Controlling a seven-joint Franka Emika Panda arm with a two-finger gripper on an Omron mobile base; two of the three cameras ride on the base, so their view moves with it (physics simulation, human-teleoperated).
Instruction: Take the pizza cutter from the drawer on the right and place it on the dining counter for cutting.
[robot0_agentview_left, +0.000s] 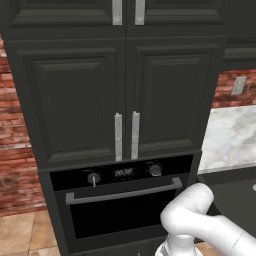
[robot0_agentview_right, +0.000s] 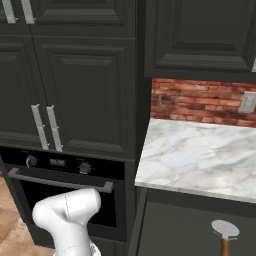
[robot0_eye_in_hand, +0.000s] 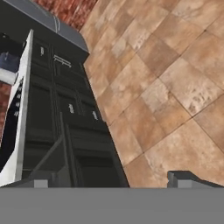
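Pizza cutter low in the open drawer, hand apart from it.

The small pizza cutter with silver-grey wheel and brown wooden handle (robot0_agentview_right: 224, 236) lies at the right base view's lower right, below the marble surface (robot0_agentview_right: 200, 155), handle toward the bottom edge. In the hand view, the hand (robot0_eye_in_hand: 111, 180) faces tan floor tiles, fingertips spread, holding nothing.
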